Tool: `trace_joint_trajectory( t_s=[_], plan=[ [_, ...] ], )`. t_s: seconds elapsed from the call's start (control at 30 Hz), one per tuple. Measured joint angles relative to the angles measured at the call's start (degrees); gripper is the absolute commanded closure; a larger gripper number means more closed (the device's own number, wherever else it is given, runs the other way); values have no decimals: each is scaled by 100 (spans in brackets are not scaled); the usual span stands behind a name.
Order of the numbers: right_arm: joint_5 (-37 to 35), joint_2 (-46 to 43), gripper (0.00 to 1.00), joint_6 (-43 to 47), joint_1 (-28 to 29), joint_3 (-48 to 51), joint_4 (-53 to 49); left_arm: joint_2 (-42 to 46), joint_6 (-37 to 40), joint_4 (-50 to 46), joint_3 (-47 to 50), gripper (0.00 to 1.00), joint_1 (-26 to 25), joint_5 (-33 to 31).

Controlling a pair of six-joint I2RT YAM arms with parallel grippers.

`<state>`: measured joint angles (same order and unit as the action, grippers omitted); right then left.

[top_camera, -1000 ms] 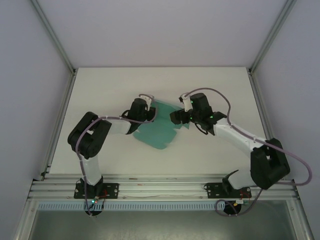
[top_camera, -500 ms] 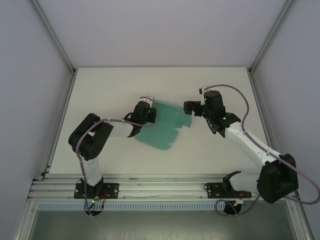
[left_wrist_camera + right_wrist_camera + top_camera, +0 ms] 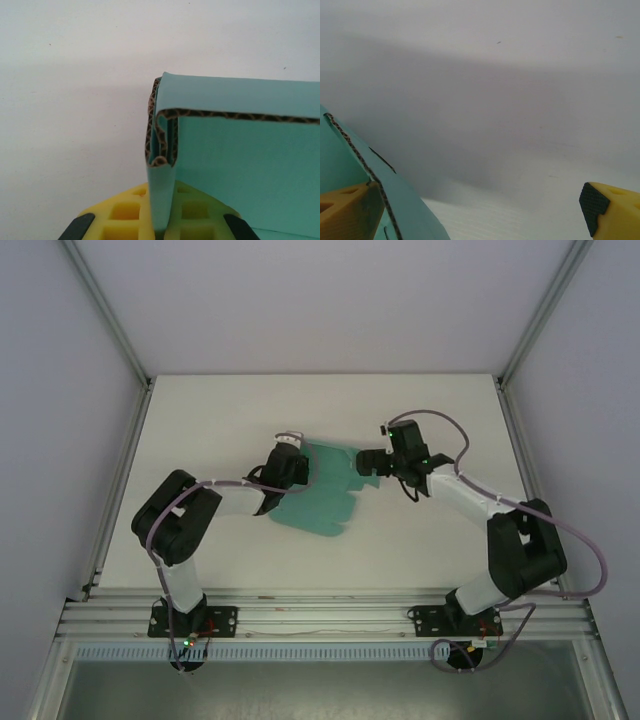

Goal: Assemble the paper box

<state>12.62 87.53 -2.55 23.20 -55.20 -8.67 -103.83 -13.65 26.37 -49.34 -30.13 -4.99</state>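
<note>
The paper box (image 3: 322,495) is a teal-green creased card sheet, lying partly raised on the white table (image 3: 220,420). My left gripper (image 3: 297,468) is shut on its folded left edge. In the left wrist view the yellow fingers (image 3: 125,215) pinch a doubled corrugated fold of the paper box (image 3: 240,160), with my left gripper (image 3: 163,222) closed around it. My right gripper (image 3: 371,462) stands open at the sheet's right edge. In the right wrist view my right gripper (image 3: 480,215) has its jaws wide apart, and the card's edge (image 3: 395,200) runs beside the left finger (image 3: 345,210), ungripped.
Aluminium frame posts (image 3: 115,335) and grey walls close in the table on both sides. A metal rail (image 3: 320,615) with the arm bases runs along the near edge. Bare white table surface lies behind and in front of the sheet.
My right gripper opened fully, swung away, then came back to the right edge. The left gripper kept its hold on the fold.
</note>
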Motion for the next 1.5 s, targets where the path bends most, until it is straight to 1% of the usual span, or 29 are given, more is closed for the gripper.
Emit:
trace_joint_trajectory(
  t_s=[0.13,0.23,0.33,0.57,0.73,0.9,1.07,1.27,1.37,1.5],
  plan=[
    [133,109,0,-114,15,0,487,0,-39,-7,0,100,-7,2],
    [-7,181,0,-186,111,0,938,0,-181,-44,-9,100,-26,-2],
    [-446,273,0,-240,330,57,1458,0,-417,-170,-59,100,-24,-31],
    [-1731,579,0,-494,750,264,2496,2,-820,-538,-168,100,-20,-151],
    [-2247,638,0,-494,914,271,2767,85,-931,-721,-197,100,-22,-175],
    [-2396,378,0,-474,918,367,2583,223,-949,-911,-291,100,-35,-332],
    [-2369,-474,0,-483,890,732,1978,396,-944,-1134,-339,100,-66,-518],
    [-2020,-1290,0,-623,662,1204,1161,533,-944,-1305,-382,100,-63,-629],
    [-1834,-1429,0,-743,555,1471,946,546,-944,-1346,-415,100,-63,-643],
    [-1563,-1340,0,-894,457,1631,815,568,-946,-1445,-461,100,-63,-645]
  ],
)
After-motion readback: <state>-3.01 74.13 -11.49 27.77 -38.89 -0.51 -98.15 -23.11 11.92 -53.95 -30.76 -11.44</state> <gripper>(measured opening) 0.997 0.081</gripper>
